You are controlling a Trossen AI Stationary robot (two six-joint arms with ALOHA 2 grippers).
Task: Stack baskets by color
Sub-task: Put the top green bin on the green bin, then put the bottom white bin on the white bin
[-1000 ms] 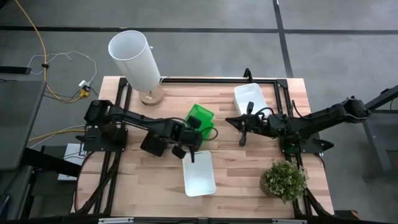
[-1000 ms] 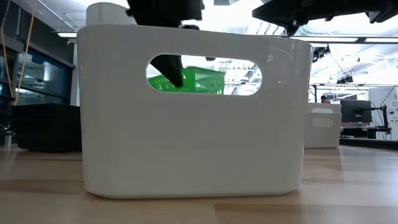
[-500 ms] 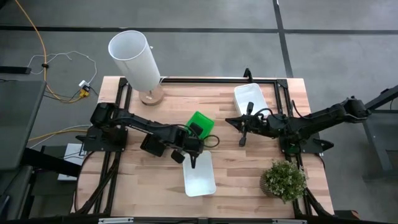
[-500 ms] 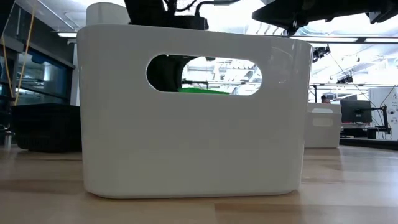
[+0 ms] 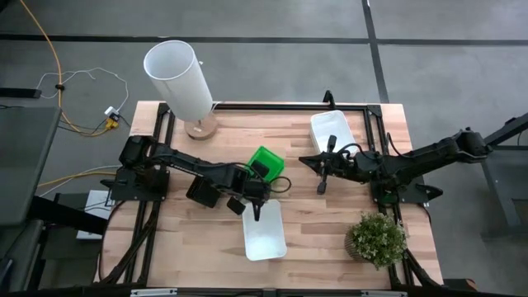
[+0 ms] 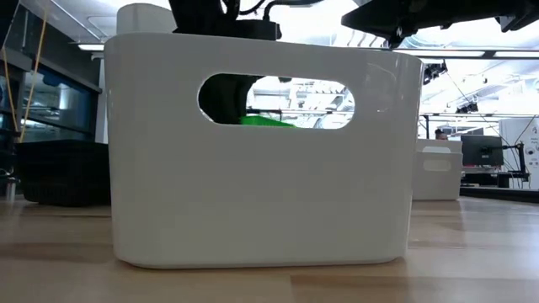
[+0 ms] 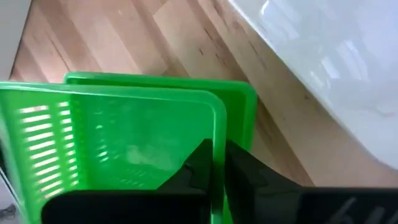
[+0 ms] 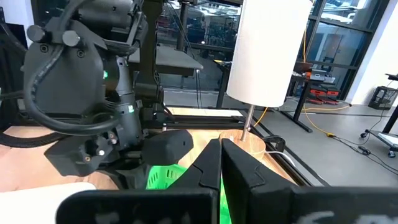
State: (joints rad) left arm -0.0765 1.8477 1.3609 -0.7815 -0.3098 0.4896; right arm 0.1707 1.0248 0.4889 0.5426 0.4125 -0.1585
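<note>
Wooden table (image 5: 190, 247) on a grey floor; glazed workshop beyond.

Left gripper (image 7: 217, 165), centre of the high view: fingers narrow, nearly closed on the rim wall of the green basket (image 7: 124, 137). A second green rim edge shows outside the first, part of the same basket.

Change: over the last second the green basket has come down from a tilt towards the table just beyond the near white basket (image 5: 265, 231); the grip looks to be starting to loosen. Judgement: green basket-placing step about finished, release next.

Right gripper (image 5: 322, 183), right of centre: fingers closed, empty, hanging beside the far white basket (image 5: 332, 130) at upper right.

Other items: tall white cylinder (image 5: 179, 80), upper left; potted plant (image 5: 376, 239), lower right.
</note>
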